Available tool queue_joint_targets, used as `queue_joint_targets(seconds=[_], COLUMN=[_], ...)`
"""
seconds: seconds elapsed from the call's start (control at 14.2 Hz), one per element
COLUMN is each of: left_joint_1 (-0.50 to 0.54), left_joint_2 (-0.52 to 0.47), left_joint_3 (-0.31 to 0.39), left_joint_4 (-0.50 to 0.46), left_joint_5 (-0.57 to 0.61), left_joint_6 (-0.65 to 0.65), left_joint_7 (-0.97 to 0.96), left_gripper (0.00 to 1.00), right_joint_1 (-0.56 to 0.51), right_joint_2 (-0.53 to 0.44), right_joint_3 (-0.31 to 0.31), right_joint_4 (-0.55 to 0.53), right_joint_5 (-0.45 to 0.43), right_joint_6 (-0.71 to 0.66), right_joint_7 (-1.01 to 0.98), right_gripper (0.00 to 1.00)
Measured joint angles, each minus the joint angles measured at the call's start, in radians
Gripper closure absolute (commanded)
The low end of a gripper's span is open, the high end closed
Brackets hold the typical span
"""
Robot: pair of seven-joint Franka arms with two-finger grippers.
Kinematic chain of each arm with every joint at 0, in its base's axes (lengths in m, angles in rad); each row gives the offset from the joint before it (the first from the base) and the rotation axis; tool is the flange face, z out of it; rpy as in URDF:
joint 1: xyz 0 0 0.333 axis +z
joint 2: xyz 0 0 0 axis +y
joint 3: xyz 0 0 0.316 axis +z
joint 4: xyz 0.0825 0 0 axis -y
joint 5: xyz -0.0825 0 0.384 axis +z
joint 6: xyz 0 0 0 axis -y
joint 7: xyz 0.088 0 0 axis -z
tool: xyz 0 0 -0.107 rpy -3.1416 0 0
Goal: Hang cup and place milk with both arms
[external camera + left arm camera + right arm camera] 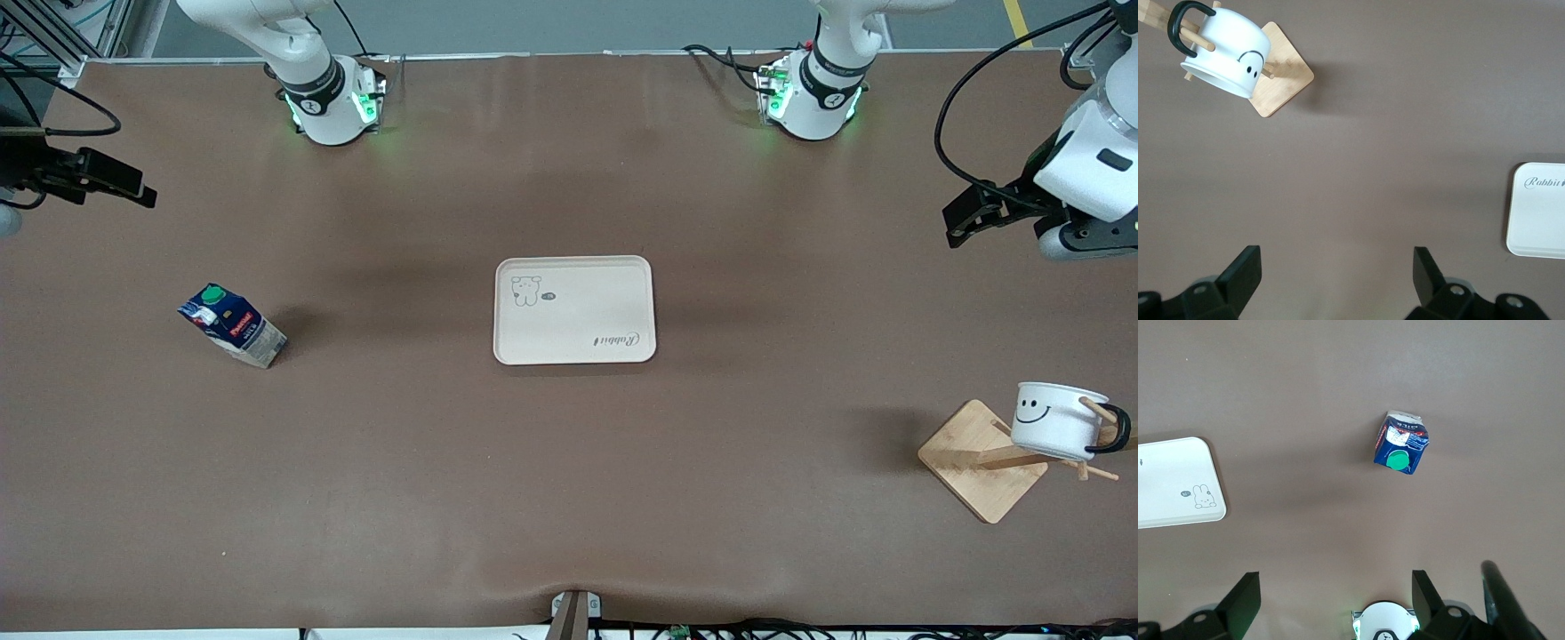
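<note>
- The cup (1058, 420) hangs by its black handle on a peg of the wooden rack (982, 460), at the left arm's end of the table and nearer the front camera than the tray. I judge the hanging half of the task done.
- The milk (233, 325) stands on the bare table (569, 498) at the right arm's end, well apart from the tray (574, 309) in the middle. I judge placing it to be the step not yet done, and I take the tray as the likely target.
- The left gripper (965, 218) is up over the left arm's end of the table, jaws apart and empty. This arm waits.
- The right gripper (133, 187) is up over the right arm's end, jaws apart, holding nothing.
- The next move, as I read it, calls for the right gripper to come down over the carton, straddle its body below the green cap (1397, 460), and close squarely, since the carton sits turned at an angle.
- The right wrist view shows the carton's folded top and cap from above, which the front view gives only obliquely.
- The left wrist view shows the peg passing through the cup's handle, which the front view shows less plainly.
</note>
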Motion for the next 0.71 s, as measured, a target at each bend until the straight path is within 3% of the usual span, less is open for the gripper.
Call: queue_joint_targets(seconds=[0.35,0.71], left_joint_1=[-0.004,-0.004], left_joint_2=[0.0,-0.001], left_joint_3=[-0.002,-0.003], left_joint_4=[-0.001,0.0], left_joint_5=[0.0,-0.052], left_joint_6=[0.0,-0.002], left_joint_7=[0.0,0.0], left_gripper=[0.0,0.0], right_joint_1=[-0.058,-0.171], right_joint_2=[-0.004,-0.005], right_joint_3=[0.038,0.17], right_joint_4=[-0.001,-0.001], right_joint_5=[0.0,0.0], right_joint_6=[0.0,-0.001], right_joint_7=[-0.046,-0.048], right_gripper=[0.0,0.0])
